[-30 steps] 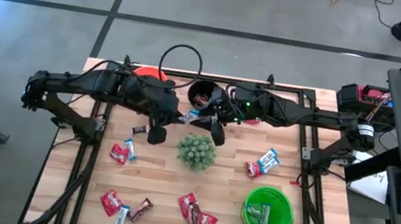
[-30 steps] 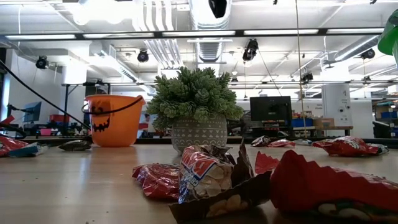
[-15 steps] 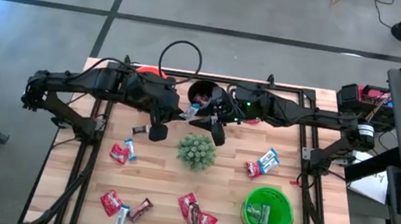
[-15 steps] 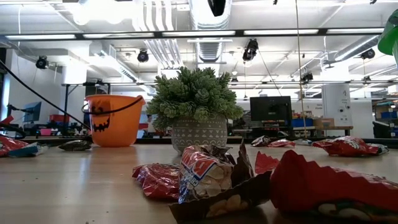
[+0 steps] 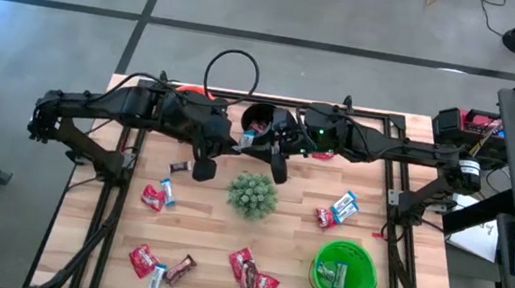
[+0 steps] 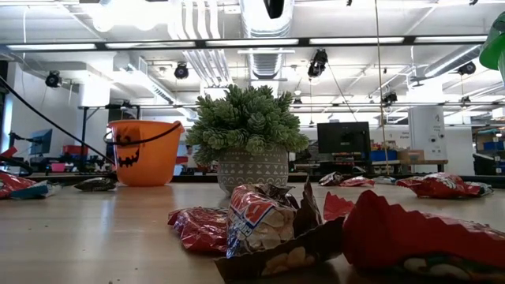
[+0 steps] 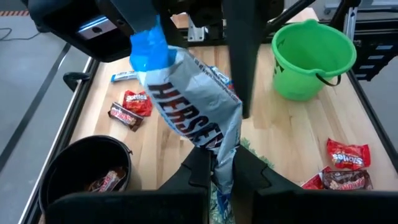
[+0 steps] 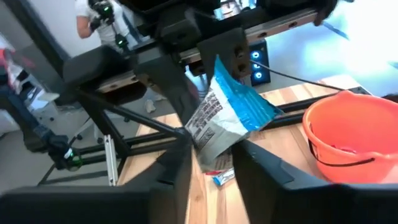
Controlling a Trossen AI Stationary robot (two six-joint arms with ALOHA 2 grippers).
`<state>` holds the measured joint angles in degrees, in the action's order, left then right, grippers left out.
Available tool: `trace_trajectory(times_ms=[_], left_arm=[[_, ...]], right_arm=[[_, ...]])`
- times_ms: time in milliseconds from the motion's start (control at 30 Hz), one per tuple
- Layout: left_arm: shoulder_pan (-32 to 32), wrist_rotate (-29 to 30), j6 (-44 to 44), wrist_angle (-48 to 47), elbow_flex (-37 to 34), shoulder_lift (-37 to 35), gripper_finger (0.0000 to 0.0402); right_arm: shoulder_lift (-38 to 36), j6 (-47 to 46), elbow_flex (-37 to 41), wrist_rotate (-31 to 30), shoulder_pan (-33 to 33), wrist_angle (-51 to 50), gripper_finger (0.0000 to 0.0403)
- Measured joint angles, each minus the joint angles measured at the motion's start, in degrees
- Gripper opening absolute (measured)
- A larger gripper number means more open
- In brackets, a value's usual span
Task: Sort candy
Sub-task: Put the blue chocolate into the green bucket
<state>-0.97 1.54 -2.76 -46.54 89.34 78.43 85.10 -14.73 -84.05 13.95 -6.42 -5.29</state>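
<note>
A light blue and white candy [image 7: 193, 112] hangs in the air between my two grippers, over the table's far middle beside the black bucket [image 5: 261, 119]. My left gripper [image 7: 221, 165] is shut on it. My right gripper [image 8: 214, 163] faces it from the right. Its fingers stand close on either side of the wrapper's other end [image 8: 214, 152], with a gap still between them. In the high view the candy [image 5: 246, 140] shows between my left gripper [image 5: 235, 144] and my right gripper [image 5: 259, 144]. Other candy [image 5: 158, 194] lies scattered on the table. My left gripper pinches one end of the wrapper [image 7: 219, 155] between its two fingers, coming from the table's left and slanting down. The wrapper stretches away from the fingers toward my right gripper, lifted clear of the table. My right gripper: I cannot tell whether its fingers touch the wrapper.
An orange bucket [image 8: 348, 137] stands at the far edge under my left arm. A green bucket [image 5: 344, 270] stands near right. A spiky green plant [image 5: 252, 194] sits in the middle, just nearer than the grippers. The black bucket [image 7: 81, 168] holds dark-wrapped candy.
</note>
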Motion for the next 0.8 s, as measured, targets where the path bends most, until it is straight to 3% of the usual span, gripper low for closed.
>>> trace_trajectory(times_ms=[200,500,800], left_arm=[[-0.5,0.4,-0.6,-0.5,-0.1,0.0,0.0003],[-1.1,1.2,-0.4,-0.7,-0.1,0.1,0.0019],[-1.1,1.2,0.2,-2.7,0.5,0.0,0.0102]], right_arm=[[0.7,-3.3,0.0,-2.0,-0.2,0.3,0.0018],[0.7,-4.6,0.0,-2.4,-0.2,-0.1,0.0009],[-0.5,-4.3,-0.1,-3.6,-0.3,-3.4,0.0009]])
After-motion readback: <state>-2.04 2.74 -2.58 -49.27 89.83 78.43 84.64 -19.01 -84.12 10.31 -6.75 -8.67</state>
